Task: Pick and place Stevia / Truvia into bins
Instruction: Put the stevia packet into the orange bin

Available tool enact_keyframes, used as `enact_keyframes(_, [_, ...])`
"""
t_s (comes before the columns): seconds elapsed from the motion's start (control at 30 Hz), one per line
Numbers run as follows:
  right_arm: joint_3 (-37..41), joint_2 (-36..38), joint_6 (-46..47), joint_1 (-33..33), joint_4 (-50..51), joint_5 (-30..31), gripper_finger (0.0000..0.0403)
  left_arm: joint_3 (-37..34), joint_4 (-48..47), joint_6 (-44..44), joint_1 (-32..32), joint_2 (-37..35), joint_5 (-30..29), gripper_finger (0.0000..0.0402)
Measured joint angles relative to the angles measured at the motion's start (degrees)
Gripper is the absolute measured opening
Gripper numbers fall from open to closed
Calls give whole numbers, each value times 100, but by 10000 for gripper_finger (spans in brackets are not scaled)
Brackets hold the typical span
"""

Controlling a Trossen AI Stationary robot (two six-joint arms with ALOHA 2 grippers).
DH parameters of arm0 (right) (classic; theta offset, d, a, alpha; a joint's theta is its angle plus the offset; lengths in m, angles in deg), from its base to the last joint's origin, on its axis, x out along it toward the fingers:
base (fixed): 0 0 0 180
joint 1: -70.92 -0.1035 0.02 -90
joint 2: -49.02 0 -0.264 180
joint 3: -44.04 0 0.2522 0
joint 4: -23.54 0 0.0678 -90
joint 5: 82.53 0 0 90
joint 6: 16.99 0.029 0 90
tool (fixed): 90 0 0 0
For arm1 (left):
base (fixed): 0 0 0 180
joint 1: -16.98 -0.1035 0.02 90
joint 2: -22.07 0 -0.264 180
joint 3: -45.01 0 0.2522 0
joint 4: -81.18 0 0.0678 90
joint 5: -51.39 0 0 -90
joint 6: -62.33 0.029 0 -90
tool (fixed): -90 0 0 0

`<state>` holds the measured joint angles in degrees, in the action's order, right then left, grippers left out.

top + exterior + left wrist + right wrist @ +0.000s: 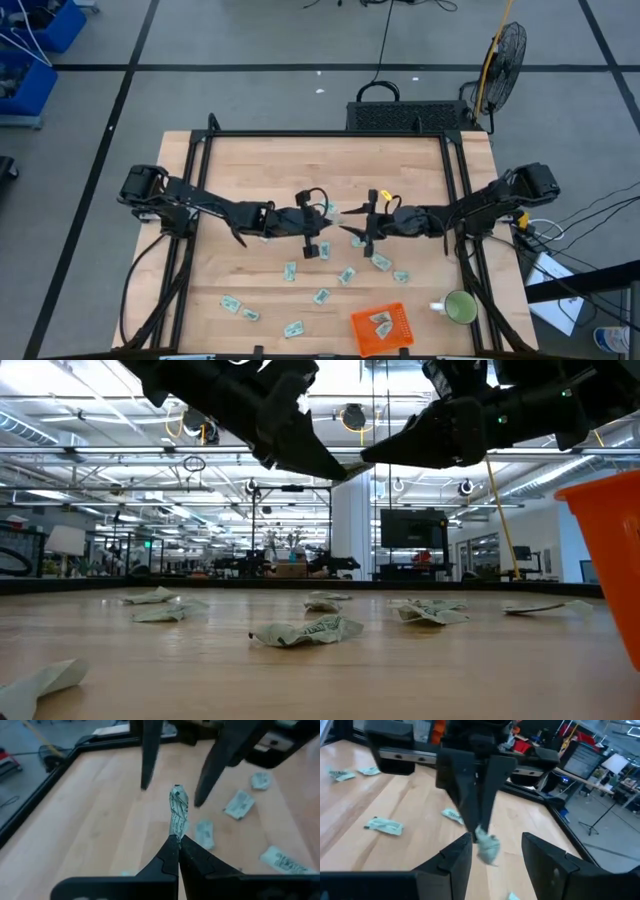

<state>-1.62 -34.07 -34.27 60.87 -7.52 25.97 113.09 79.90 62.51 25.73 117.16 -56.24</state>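
A crumpled pale green and white Stevia sachet [177, 812] hangs above the table's middle, with my left gripper [177, 840] shut on it. My right gripper [497, 855] faces it from the table's right and is open. Its two fingers [150, 755] stand on either side of the sachet's free end with gaps, touching nothing. In the high view the two grippers meet at the sachet [331, 211]. Several more sachets [347, 275] lie flat on the wood. The orange basket [398, 335] stands at the near edge with sachets inside. My left gripper pinches the sachet's near end [176, 834] between its two fingertips. The fingers come from the table's left, slanting slightly down. The sachet sticks out forward beyond the tips, crumpled and twisted, lifted clear of the table.
A round green mug [460, 307] stands right of the basket near the front right corner. Loose sachets [305, 630] are scattered over the near half of the table. A black frame [330, 134] runs along the table's far and side edges.
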Motion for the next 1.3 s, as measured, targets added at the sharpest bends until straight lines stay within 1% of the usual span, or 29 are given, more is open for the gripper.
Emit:
enact_keyframes(0.13, [0, 0, 158, 113, -8, -635, 165, 0, 134, 86, 0, -1, 52, 7])
enact_keyframes(0.2, [0, 0, 228, 137, -37, -812, 165, 0, 153, 92, 0, -2, 53, 6])
enact_keyframes(0.33, [-2, 0, 180, 146, 11, -826, 163, 0, 193, 116, -2, -2, 62, 5])
enact_keyframes(0.4, [-2, 0, 139, 148, 29, -828, 156, 0, 260, 170, -2, -2, 96, 8])
enact_keyframes(0.53, [-2, 0, 116, 148, 14, -823, 121, 0, 278, 255, 31, -2, 121, 4])
enact_keyframes(0.7, [-2, 0, 8, 148, 5, -815, 53, 0, 277, 259, 33, -2, 132, 12])
enact_keyframes(0.8, [-2, 0, 6, 148, 13, -810, 13, 0, 278, 260, 33, -2, 135, 10])
enact_keyframes(0.87, [-2, 0, 6, 150, 24, -812, 8, 0, 272, 293, 33, -2, 232, 7])
enact_keyframes(0.93, [-2, 0, 6, 150, 24, -813, 14, 0, 272, 338, 33, -2, 257, 12])
enact_keyframes(1.03, [-2, 0, 6, 150, 48, -810, 17, 0, 264, 441, 33, -2, 237, 41])
enact_keyframes(1.17, [-2, 0, 6, 138, 53, -753, 7, 0, 234, 442, 52, -2, 226, 100])
enact_keyframes(1.3, [-8, 107, -140, -143, 467, -65, 6, 0, 179, 425, 139, -55, 213, 149])
